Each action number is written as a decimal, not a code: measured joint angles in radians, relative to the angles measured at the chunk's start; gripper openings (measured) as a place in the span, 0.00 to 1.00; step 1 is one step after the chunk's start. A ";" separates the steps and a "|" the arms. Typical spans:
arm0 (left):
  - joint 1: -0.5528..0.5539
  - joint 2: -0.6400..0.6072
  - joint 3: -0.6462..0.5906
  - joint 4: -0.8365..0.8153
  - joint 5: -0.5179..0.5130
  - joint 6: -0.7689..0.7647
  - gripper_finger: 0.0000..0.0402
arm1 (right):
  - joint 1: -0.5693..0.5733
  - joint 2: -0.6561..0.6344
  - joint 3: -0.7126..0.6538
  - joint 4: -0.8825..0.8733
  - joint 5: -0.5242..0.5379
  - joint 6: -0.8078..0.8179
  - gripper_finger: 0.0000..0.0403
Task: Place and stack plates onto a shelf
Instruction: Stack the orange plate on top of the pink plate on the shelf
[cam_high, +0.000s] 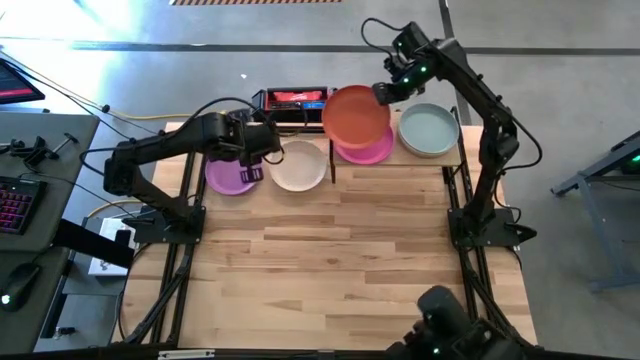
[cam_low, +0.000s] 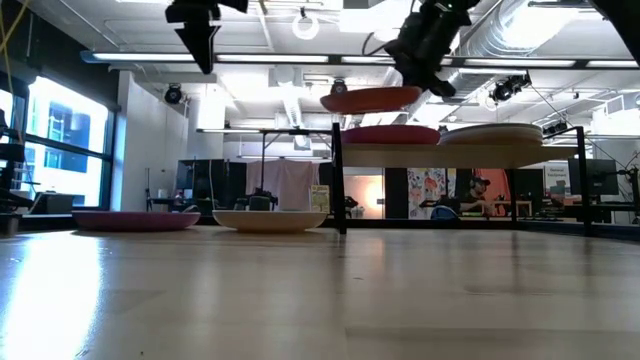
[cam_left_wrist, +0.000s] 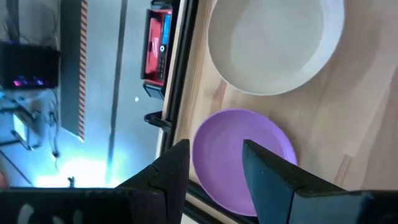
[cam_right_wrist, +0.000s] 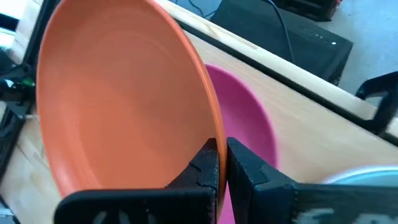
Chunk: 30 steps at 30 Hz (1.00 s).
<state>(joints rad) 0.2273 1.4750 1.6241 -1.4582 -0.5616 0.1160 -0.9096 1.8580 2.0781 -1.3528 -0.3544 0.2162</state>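
My right gripper (cam_right_wrist: 221, 163) is shut on the orange plate (cam_high: 356, 115), which it holds in the air over the pink plate (cam_high: 368, 150). The pink plate and the pale teal plate (cam_high: 430, 130) lie side by side on the shelf (cam_low: 450, 155). My left gripper (cam_left_wrist: 214, 163) is open and hovers high above the purple plate (cam_high: 230, 178), touching nothing. The cream-white plate (cam_high: 298, 165) lies flat on the table next to the purple one. The other plates are out of view. My right gripper pinches the orange plate's rim (cam_right_wrist: 210, 127) between its two fingers, on the plate's far right side, one finger over the rim and one under it. The fingers come slanting down from the table's far right. The plate is lifted clear, roughly level, above the pink plate (cam_low: 390, 133).
A red-and-black box (cam_high: 295, 98) sits beyond the table's far edge, behind the cream-white plate. The shelf's black post (cam_low: 338, 180) stands between the cream-white plate and the shelf. Bare slatted tabletop (cam_high: 330, 260) stretches toward the near edge. A person (cam_low: 482, 195) sits far off in the room.
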 joint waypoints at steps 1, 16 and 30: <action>0.010 0.000 0.000 0.000 0.001 -0.010 0.34 | -0.013 0.000 0.000 -0.007 -0.002 -0.018 0.00; 0.115 0.000 0.000 0.080 0.003 -0.037 0.34 | -0.078 0.010 0.000 -0.050 -0.050 -0.195 0.00; 0.152 0.000 0.000 0.103 0.040 -0.055 0.34 | -0.049 0.060 0.000 -0.085 -0.064 -0.268 0.00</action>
<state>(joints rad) 0.3791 1.4754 1.6241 -1.3552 -0.5220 0.0608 -0.9590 1.9184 2.0785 -1.4380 -0.4187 -0.0513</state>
